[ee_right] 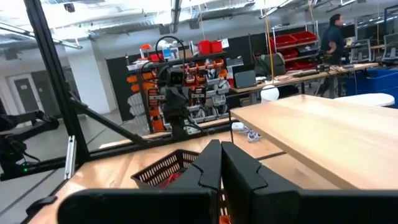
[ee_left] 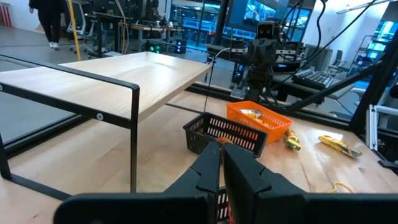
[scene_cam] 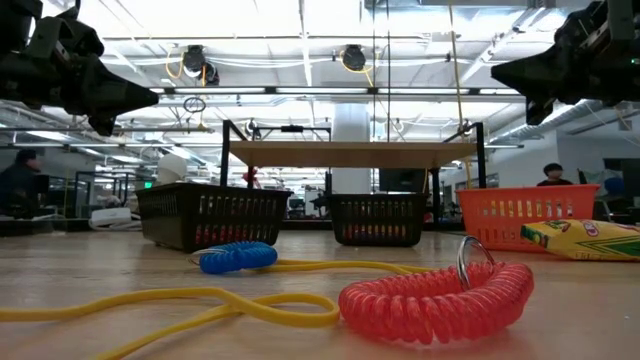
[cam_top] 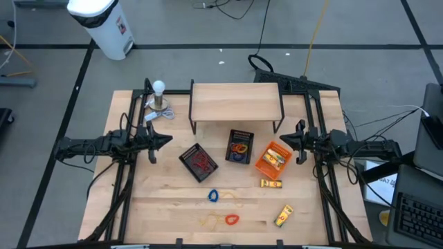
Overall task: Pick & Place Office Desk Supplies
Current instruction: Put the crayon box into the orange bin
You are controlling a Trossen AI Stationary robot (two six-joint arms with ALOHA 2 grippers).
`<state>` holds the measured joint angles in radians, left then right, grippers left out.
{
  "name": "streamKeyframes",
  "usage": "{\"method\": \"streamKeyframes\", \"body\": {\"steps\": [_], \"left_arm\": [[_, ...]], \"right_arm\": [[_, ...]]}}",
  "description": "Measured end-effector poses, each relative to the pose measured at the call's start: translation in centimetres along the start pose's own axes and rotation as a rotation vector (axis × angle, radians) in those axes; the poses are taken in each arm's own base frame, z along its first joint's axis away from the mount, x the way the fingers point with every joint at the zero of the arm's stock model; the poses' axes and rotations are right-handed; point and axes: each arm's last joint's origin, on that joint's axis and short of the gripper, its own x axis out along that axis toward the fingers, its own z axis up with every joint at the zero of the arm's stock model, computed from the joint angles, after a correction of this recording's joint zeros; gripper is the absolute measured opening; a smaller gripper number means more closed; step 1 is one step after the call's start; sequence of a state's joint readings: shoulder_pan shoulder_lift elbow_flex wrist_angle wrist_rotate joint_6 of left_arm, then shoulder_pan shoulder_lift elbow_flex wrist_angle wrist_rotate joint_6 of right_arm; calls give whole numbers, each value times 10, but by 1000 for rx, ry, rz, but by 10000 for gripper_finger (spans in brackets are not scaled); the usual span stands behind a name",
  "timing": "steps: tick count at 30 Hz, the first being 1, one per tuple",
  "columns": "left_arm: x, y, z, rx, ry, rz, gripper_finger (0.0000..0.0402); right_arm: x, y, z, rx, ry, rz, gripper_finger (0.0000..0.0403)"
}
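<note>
At six o'clock on the table, the red coiled rubber loop (cam_top: 232, 219) looks light, soft and springy, best pinched across its coil, while left gripper (cam_top: 160, 140) and right gripper (cam_top: 291, 140) hover shut, holding nothing.

Trays (cam_top: 239, 146) crowding centre, front open.

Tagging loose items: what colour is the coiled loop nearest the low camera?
Red, the coiled loop, best seen in the low view.

Lighting bright, even; source overhead ceiling fixtures (scene_cam: 350, 57), blown-out glare in low view. Table (cam_top: 173, 207) shadows soft, faint. Red coil (scene_cam: 435, 300) in foreground slightly soft; bkgd room hazy. Wrist views: own fingers blurred, edges bowed.
</note>
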<state>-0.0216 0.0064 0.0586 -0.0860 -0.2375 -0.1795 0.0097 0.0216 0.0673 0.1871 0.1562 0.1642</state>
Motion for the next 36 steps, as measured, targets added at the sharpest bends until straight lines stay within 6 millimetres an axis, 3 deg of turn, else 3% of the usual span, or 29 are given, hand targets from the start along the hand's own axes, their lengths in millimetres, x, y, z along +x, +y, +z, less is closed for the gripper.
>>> {"method": "streamKeyframes", "body": {"steps": [9, 16, 28, 36], "left_arm": [[0, 0, 0, 0, 0, 0, 24], [0, 0, 0, -14, 0, -1, 24], [0, 0, 0, -13, 1, -4, 24], [0, 0, 0, -11, 1, -4, 24]], "right_arm": [[0, -1, -7, -6, 68, -10, 8], [0, -2, -11, 117, 113, -23, 11], [4, 1, -18, 64, 204, 7, 12], [16, 22, 12, -9, 363, 106, 13]]}}
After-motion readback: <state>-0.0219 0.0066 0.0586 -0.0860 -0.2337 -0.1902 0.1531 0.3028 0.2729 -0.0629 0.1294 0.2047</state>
